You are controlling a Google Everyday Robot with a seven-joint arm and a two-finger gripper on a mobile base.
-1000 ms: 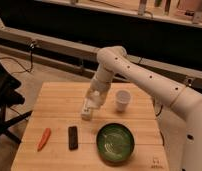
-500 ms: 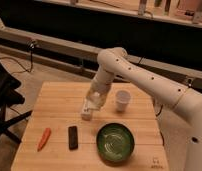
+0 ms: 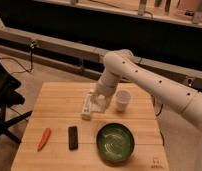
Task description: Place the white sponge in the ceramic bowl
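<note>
The ceramic bowl (image 3: pixel 115 143) is a glossy dark green dish at the front right of the wooden table (image 3: pixel 54 107). My gripper (image 3: pixel 95 102) hangs well above the table's middle, behind and left of the bowl, on the white arm that reaches in from the right. A small white piece that looks like the white sponge (image 3: pixel 87 114) appears right at the gripper's lower left tip. I cannot tell whether the gripper holds it or whether it rests on the wood.
A small white cup (image 3: pixel 122 101) stands just right of the gripper. An orange carrot (image 3: pixel 44 139) and a black bar (image 3: pixel 73 137) lie at the front left. A dark chair (image 3: pixel 4 100) stands left of the table.
</note>
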